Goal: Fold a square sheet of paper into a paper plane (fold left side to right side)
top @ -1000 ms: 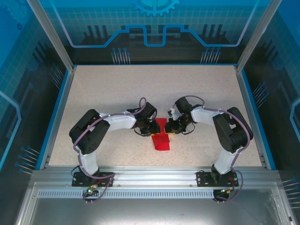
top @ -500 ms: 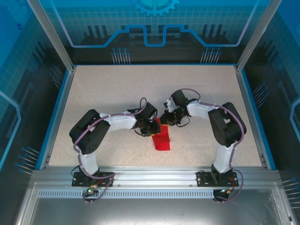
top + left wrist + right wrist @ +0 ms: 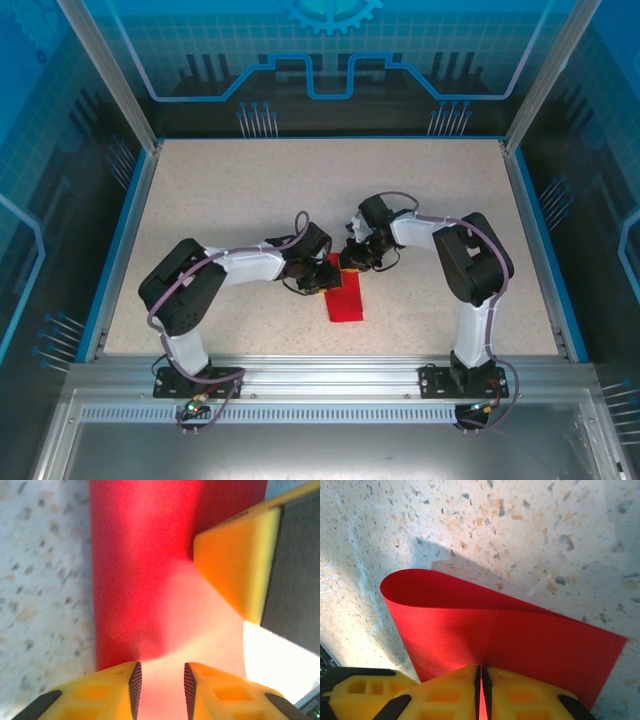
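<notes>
While right pincer [image 3: 480, 672] clamps, paper [image 3: 520, 630] curls.

Red paper [image 3: 345, 302], speckled beige table [image 3: 220, 200]

The left claw [image 3: 160, 679] stands slightly parted over the red paper [image 3: 135, 570].

Left hand [image 3: 160, 675] slightly parted; right hand [image 3: 480, 670] pinched closed; arms bent inward.
</notes>
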Tool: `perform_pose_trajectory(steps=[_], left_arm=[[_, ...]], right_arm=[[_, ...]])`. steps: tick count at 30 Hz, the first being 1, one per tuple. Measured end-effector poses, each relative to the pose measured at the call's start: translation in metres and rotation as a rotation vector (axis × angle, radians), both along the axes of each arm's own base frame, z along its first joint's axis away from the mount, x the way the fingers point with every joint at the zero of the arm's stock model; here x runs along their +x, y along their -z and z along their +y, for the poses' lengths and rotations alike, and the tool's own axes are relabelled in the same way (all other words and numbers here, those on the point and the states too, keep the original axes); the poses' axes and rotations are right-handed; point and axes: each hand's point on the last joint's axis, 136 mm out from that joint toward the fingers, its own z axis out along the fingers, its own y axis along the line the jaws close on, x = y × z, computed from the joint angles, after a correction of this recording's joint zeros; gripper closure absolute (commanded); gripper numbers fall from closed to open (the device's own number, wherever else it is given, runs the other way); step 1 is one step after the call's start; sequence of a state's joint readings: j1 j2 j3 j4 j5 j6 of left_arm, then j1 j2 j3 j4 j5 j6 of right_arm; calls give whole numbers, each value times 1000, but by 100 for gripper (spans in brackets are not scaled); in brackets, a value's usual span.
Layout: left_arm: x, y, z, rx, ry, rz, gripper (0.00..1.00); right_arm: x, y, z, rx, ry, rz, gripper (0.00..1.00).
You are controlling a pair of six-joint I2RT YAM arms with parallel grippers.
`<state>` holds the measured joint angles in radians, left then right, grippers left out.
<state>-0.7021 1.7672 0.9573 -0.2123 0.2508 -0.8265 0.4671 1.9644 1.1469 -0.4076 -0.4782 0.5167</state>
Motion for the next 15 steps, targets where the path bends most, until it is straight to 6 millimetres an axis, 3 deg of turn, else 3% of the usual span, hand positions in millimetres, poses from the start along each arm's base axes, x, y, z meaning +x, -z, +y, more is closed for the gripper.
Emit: perform_pose_trajectory(steps=[7, 15], left_arm=[[16, -30, 11, -68, -37, -65, 65], [30, -21, 3, -86, -34, -42, 68]], right_arm=[[0, 0, 0, 0, -1, 0, 86], [0, 0, 0, -3, -2, -1, 86]])
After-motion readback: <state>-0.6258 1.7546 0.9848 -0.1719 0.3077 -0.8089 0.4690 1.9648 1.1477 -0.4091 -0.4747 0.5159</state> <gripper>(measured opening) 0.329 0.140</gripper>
